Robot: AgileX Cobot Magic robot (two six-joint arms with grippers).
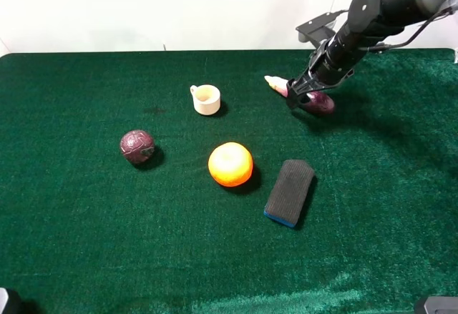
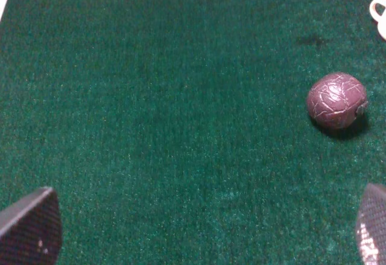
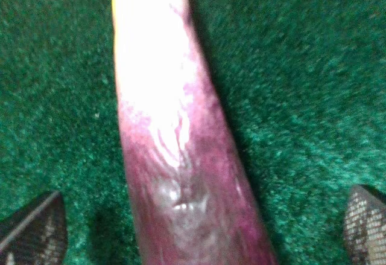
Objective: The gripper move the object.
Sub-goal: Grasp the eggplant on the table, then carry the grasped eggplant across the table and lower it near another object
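One wide bench (image 1: 86, 242) of dark green felt is filling the view, a white wall behind it. The black two-fingered right pincer (image 1: 302, 94) is hanging spread wide, straddling the long glossy purple toy eggplant (image 1: 320, 102) toward the far right edge without touching it. The left pincer (image 2: 199, 232) is gaping too, over bare felt.

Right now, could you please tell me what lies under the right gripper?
The eggplant lies on the green cloth beneath the right gripper, whose jaws stand open on either side, not touching it. From the high camera the gripper covers its middle; only the cream tip and purple end show.
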